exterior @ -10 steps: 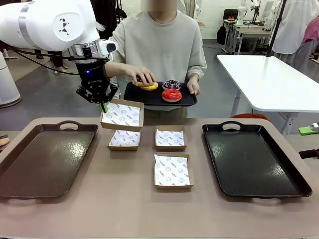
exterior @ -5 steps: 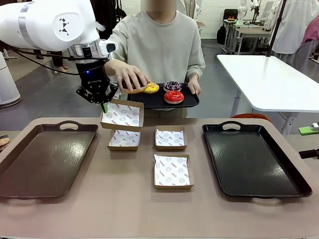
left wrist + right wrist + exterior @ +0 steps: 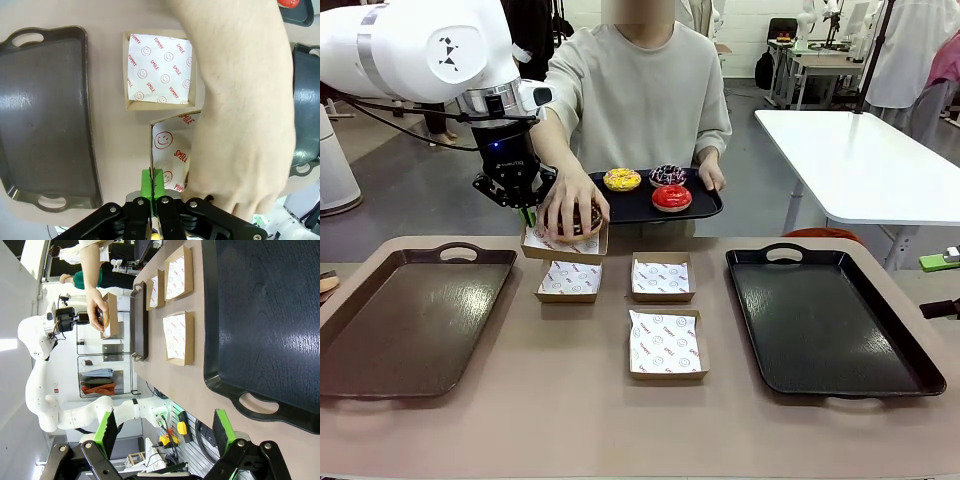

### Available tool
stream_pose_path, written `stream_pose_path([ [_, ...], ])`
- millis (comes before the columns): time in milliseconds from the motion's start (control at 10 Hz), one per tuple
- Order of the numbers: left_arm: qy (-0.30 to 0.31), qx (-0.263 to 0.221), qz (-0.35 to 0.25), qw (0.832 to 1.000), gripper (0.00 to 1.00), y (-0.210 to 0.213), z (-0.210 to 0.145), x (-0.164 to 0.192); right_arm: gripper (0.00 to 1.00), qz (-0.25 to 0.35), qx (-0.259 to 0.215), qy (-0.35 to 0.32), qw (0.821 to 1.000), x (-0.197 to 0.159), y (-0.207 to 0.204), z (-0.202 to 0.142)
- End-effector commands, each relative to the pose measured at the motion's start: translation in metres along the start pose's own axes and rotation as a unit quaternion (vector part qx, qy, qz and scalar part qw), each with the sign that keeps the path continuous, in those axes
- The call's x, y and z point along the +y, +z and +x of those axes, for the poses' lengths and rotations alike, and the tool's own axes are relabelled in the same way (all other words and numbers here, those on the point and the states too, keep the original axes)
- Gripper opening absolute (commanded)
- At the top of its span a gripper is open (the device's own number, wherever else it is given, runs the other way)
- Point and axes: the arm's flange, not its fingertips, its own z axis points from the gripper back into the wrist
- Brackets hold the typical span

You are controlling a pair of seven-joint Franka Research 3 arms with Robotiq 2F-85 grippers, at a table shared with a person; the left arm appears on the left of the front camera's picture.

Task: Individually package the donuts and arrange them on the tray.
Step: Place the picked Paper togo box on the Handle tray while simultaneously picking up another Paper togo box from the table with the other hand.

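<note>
The left gripper [image 3: 527, 208] has its green pads pressed together on the thin side wall of a raised cardboard box [image 3: 546, 243], a shallow brown square lined with white paper printed with red smiley faces. The box hangs tilted just above the far edge of the table [image 3: 570, 410]. A person's hand [image 3: 568, 203] covers the box from above, with the chocolate donut [image 3: 588, 220] under its fingers, a dark ring sitting at the box's paper lining. The person's other hand [image 3: 710, 176] holds a small matte black serving tray [image 3: 705, 207] carrying the yellow-iced donut [image 3: 622, 179], the dark purple donut [image 3: 667, 174] with pale sprinkles and the glossy red donut [image 3: 671, 197]. Three more lined boxes lie flat on the smooth tan tabletop: one [image 3: 569, 280] just below the raised box, one [image 3: 662, 277] beside it, and one [image 3: 665, 346] nearer the robot. A glossy brown tray [image 3: 380, 340] with cut-out handles lies at the left, and a shiny black tray [image 3: 840, 340] of the same shape at the right. The right gripper [image 3: 165, 436] hovers off the black tray's near handle, fingers spread wide with nothing between them.
</note>
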Motion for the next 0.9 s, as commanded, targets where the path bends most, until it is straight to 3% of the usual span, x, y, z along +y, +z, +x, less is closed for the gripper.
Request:
stream_pose_path([
  [0, 0.001, -0.009, 0.000, 1.000, 0.00, -0.0002, -0.0042, 0.0023, 1.00, 0.004, -0.002, 0.001, 1.000, 0.0015, -0.0012, 0.0008],
  [800, 0.001, -0.009, 0.000, 1.000, 0.00, -0.0002, -0.0042, 0.0023, 1.00, 0.004, -0.002, 0.001, 1.000, 0.0015, -0.0012, 0.0008],
])
